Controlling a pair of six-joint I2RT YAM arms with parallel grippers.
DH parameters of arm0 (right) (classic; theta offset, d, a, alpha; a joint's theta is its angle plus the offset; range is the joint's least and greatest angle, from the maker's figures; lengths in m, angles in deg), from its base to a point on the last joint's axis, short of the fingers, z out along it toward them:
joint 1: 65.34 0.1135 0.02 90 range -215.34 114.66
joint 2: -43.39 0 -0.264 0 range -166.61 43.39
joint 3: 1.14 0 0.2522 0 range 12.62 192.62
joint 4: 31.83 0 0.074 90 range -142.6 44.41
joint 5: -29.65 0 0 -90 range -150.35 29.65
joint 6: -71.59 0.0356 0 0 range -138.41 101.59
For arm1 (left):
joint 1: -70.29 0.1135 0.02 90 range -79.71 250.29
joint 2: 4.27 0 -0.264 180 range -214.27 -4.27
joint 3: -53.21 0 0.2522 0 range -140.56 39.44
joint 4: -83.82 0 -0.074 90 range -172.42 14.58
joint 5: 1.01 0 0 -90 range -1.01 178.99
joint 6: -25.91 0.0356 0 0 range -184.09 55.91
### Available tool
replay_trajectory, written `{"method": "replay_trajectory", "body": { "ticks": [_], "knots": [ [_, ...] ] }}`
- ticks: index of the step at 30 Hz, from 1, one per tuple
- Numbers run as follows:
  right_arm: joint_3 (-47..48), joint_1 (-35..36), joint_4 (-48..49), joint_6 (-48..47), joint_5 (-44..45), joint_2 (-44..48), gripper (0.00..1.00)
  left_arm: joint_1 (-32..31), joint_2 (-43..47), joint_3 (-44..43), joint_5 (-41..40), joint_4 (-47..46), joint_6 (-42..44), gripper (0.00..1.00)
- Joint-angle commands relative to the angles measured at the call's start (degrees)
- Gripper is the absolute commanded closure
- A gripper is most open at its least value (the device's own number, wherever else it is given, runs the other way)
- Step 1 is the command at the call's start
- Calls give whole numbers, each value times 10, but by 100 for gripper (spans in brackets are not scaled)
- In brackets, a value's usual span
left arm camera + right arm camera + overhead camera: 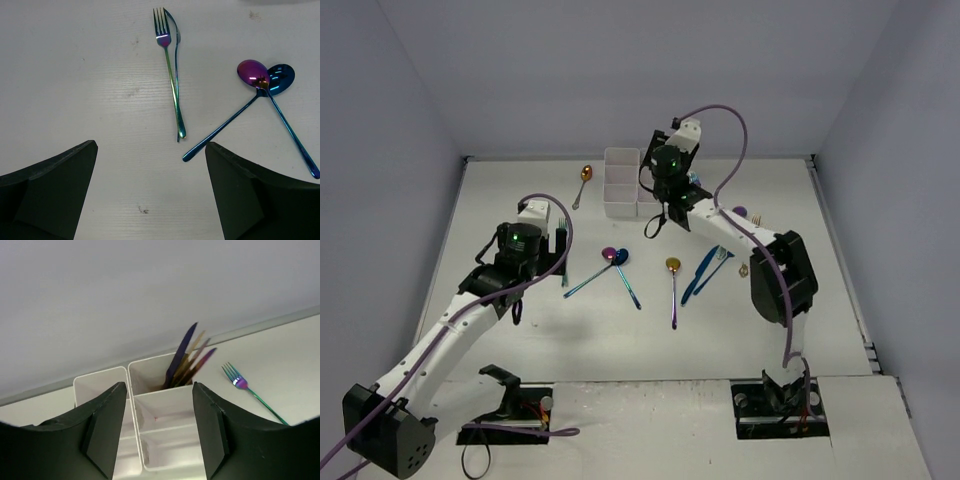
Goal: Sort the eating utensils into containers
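The white containers [620,170] sit at the far middle of the table [510,190]. The right wrist view shows the block close up. In it, some knives [182,357] stand up in the far box on the right side. One is blue and the others look gold and purple. The other boxes that show look bare inside.

A purple fork [239,382] lies flat on the table just to the right of the block. A gold spoon [584,178] lies just to the left of the block.

More pieces lie nearer, in the middle of the table. A purple spoon [252,74] and a blue spoon [280,77] cross each other, with their round ends touching. To their left a rainbow fork [167,55] lies flat with another fork on its side right beside it. To the right of the crossed spoons lies a gold-headed spoon [673,266]. Farther right, two blue pieces [705,270] lie side by side.

The right gripper [157,390] hangs over the near side of the block. Its two fingers are apart and hold nothing.

The left gripper [150,147] hangs over the table on the left, near the handle end of the rainbow fork. Its fingers are spread wide and hold nothing.
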Motion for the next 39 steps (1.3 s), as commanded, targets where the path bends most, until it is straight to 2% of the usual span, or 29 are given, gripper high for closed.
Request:
{"method": "replay_trajectory", "body": {
  "ticks": [1, 7, 14, 23, 39],
  "knots": [
    [-25, -13, -200, 53, 20, 106, 46, 3, 5, -20, 10, -21, -7, 13],
    [-120, -25, -363, 132, -59, 187, 37, 3, 3, -22, 15, -21, -9, 13],
    [-252, -26, -429, 207, -139, 244, 34, 3, -2, -24, 17, -22, -9, 13],
    [-310, -27, -433, 249, -201, 215, 42, 3, -18, -28, 23, -24, -9, 13],
    [-343, -37, -431, 275, -213, 176, 60, 3, -19, -29, 14, -21, -6, 13]
  ]
}}
